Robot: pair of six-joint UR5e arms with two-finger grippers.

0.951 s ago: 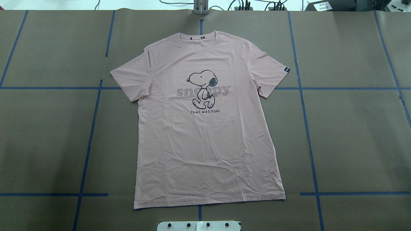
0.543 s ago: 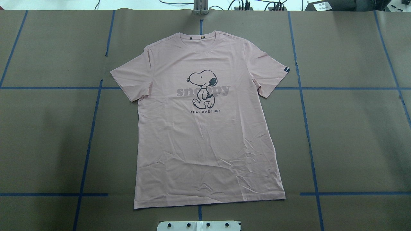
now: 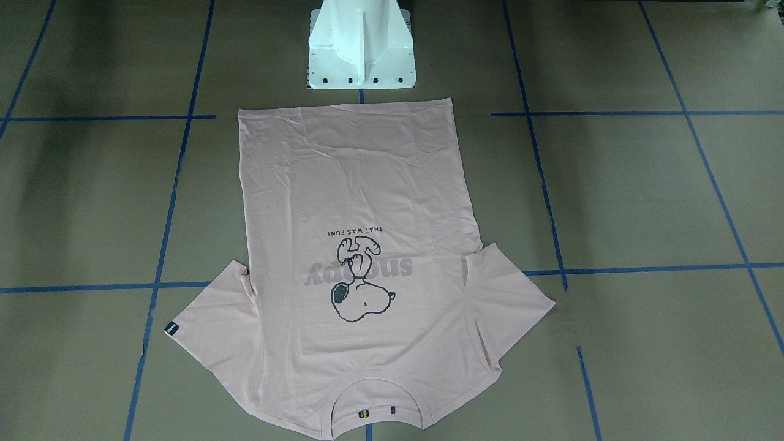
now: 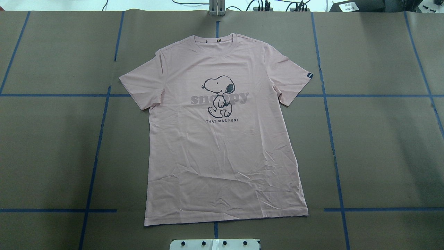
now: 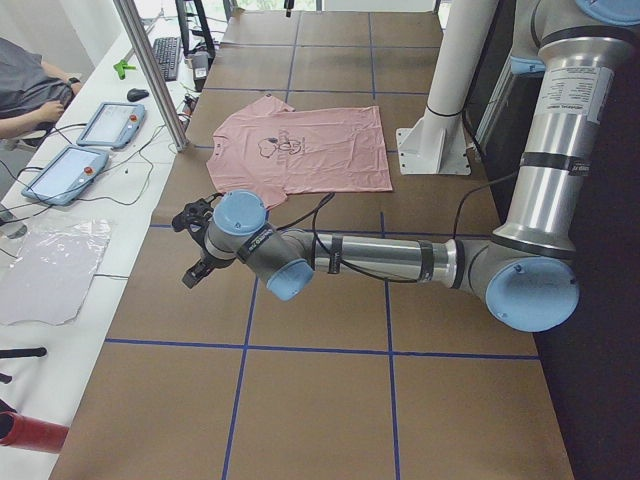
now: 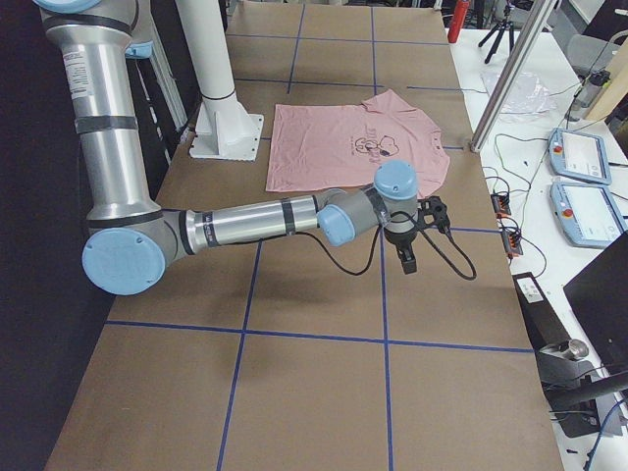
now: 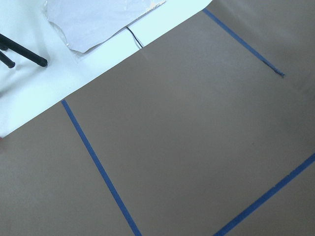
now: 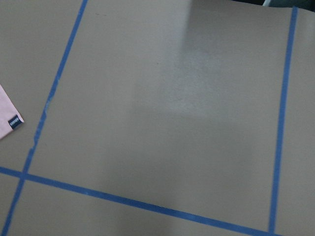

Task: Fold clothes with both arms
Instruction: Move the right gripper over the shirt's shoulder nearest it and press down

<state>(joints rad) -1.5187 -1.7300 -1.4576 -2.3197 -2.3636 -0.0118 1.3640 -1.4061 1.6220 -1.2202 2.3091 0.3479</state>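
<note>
**Start of the fold.** The base (image 4: pixel 215 244) stands at the near edge of the table (image 4: pixel 381 146). Just beyond it the T-shirt (image 4: pixel 222 146) lies flat and print up on the table's midline. Its hem is nearest the base, both sleeves are spread, and the collar (image 4: pixel 216 43) lies close to the far edge. Light creases cross the lower body. The left gripper (image 5: pixel 198 245) and right gripper (image 6: pixel 417 235) hang over bare table towards its ends, well apart from the shirt. Both are spread wide open. No fold is made yet, so the whole task remains.
</note>
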